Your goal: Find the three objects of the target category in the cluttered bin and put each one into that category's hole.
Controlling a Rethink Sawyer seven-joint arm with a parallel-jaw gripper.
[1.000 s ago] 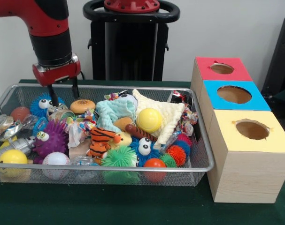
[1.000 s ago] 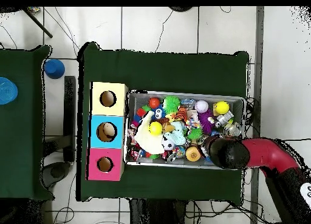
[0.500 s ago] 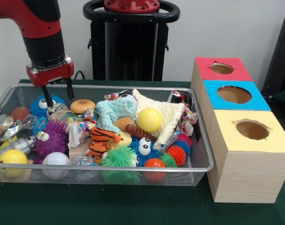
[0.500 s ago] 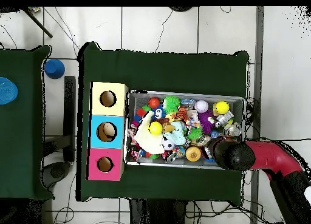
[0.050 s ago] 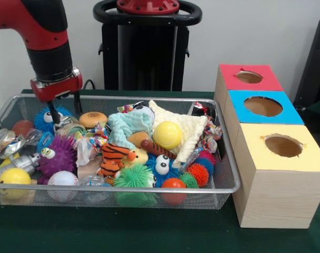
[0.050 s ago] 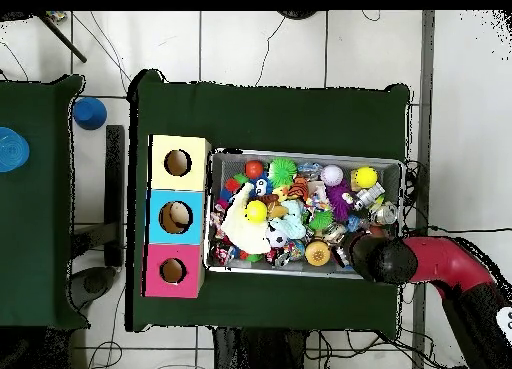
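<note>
Hand [image 5: 65,109] of mine hangs open over the far left corner of the wire bin [image 5: 231,187], with two thin fingers [image 5: 54,113] pointing down and nothing between them. One finger is right by the blue fuzzy ball with eyes [image 5: 46,117], and a silver can sits just under the tips. I don't know which kind of toy I must find, so I can't say which three things are the right ones; they should be somewhere in this heap of balls, plush toys and cloths. The three boxes with holes, red [image 5: 249,77], blue [image 5: 263,106] and yellow [image 5: 282,145], stand beside the bin on the green surface [image 5: 149,232]. The toys are packed tight, so if I push down I could pinch two things at once, or a round ball could slip out of my fingers. I could also bump the bin wall, since I am so near it. Compared with a second ago, my hand has moved a little left and toward that corner, and the toys have not moved.
</note>
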